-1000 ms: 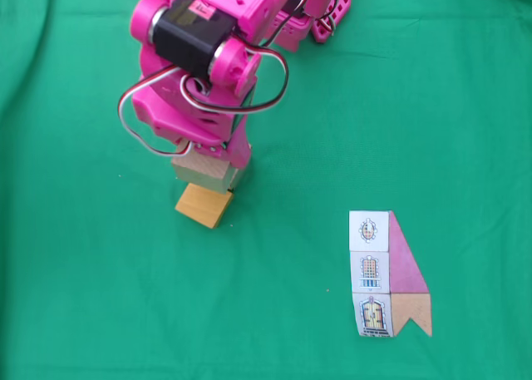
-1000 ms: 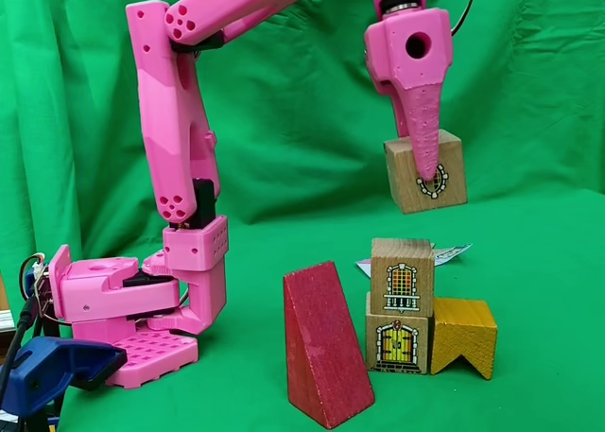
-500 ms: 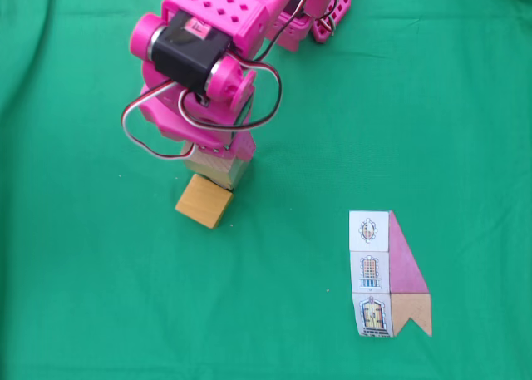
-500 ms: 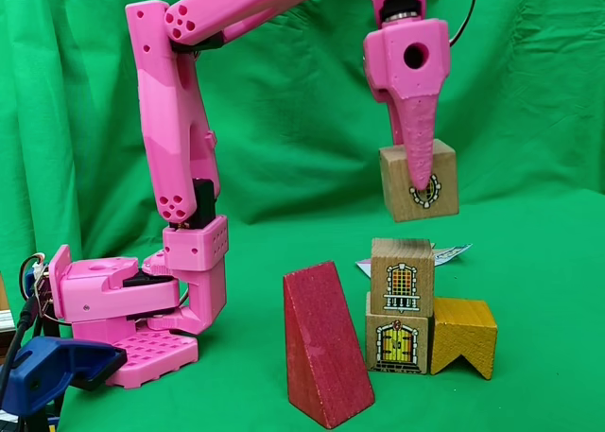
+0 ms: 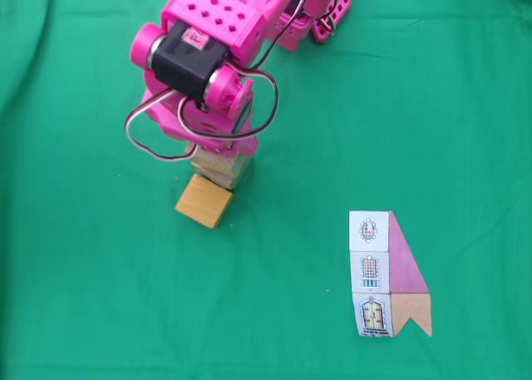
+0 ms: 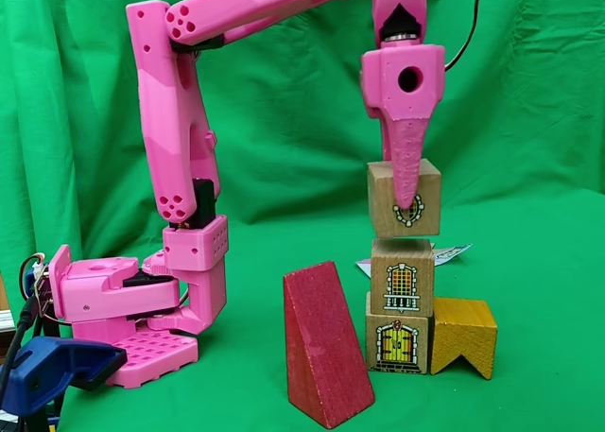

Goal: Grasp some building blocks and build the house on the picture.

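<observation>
Pinching a round-window cube [image 6: 405, 198], the pink claw [image 6: 408, 205] holds it just above a two-cube stack [image 6: 401, 304]. Right of the stack sits a yellow notched block [image 6: 463, 335]; left, nearer, a red wedge [image 6: 324, 344]. Behind the stack lies the picture card [image 5: 388, 274].

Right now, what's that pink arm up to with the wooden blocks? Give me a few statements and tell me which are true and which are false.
1. The gripper holds a wooden cube. True.
2. The held cube hangs over a stack of two cubes. True.
3. The dark red wedge sits on top of the stack. False: it stands on the green cloth, left of the stack in the side-on fixed view.
4. The picture card lies under the arm. False: it lies apart, lower right in the top-down fixed view.
5. An orange notched block sits beside the stack's bottom cube. True.
</observation>
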You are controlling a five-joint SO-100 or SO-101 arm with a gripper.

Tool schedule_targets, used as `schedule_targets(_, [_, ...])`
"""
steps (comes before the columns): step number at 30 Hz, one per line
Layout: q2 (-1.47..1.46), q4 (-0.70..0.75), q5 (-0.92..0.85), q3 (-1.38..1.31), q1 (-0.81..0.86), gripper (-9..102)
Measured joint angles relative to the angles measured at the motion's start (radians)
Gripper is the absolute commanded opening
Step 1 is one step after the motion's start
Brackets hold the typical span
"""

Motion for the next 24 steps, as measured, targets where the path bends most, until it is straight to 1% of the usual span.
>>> schedule_targets(24, [-0.035,0.000,0.002,0.000,0.002,20])
